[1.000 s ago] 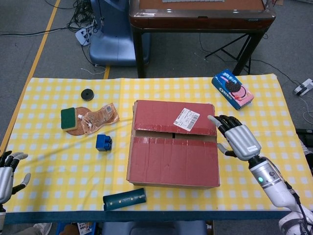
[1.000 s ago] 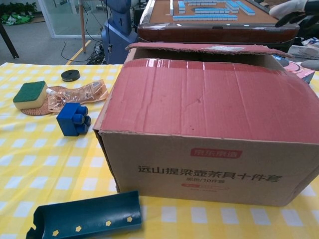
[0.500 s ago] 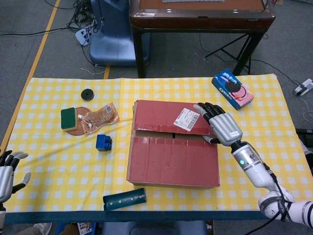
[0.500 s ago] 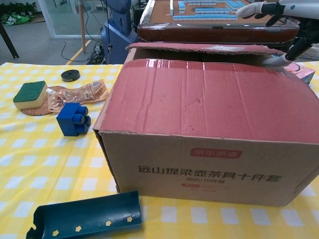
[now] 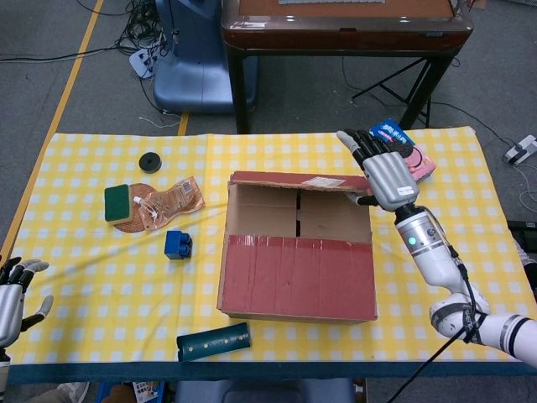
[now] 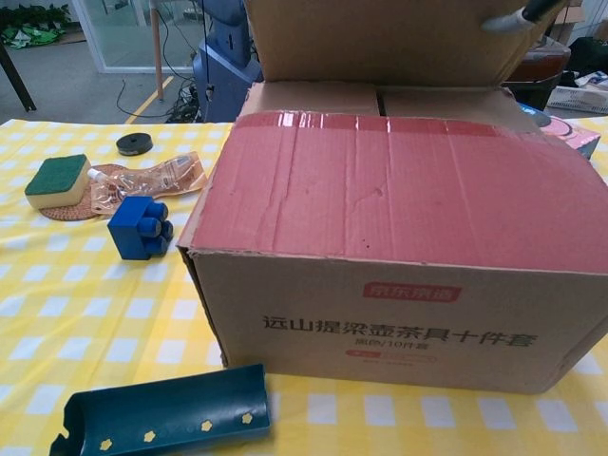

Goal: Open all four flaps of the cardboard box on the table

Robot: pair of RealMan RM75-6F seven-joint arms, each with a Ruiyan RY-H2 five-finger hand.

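Note:
The cardboard box [image 5: 295, 277] stands mid-table, its near flap [image 6: 399, 190] lying flat with red tape on it. The far flap [image 5: 294, 179] stands raised almost upright, and in the chest view this far flap [image 6: 380, 38] fills the top. My right hand [image 5: 382, 172] pushes up its right end, thumb in front and fingers behind; only a fingertip [image 6: 518, 16] shows in the chest view. Beneath it two inner side flaps [image 6: 313, 96] lie flat. My left hand [image 5: 13, 294] hovers at the table's near left corner, fingers spread, holding nothing.
An Oreo pack [image 5: 415, 159] lies just behind the right hand. Left of the box are a blue brick [image 5: 177, 244], a green sponge [image 5: 117, 202], a clear packet [image 5: 172, 201] and a black disc [image 5: 150, 161]. A teal tray [image 5: 213, 342] lies at the front edge.
The right hand moved from the box's right side to the far flap, hooked the thumb under its right end and swung it up from flat to nearly upright. The left hand stayed still.

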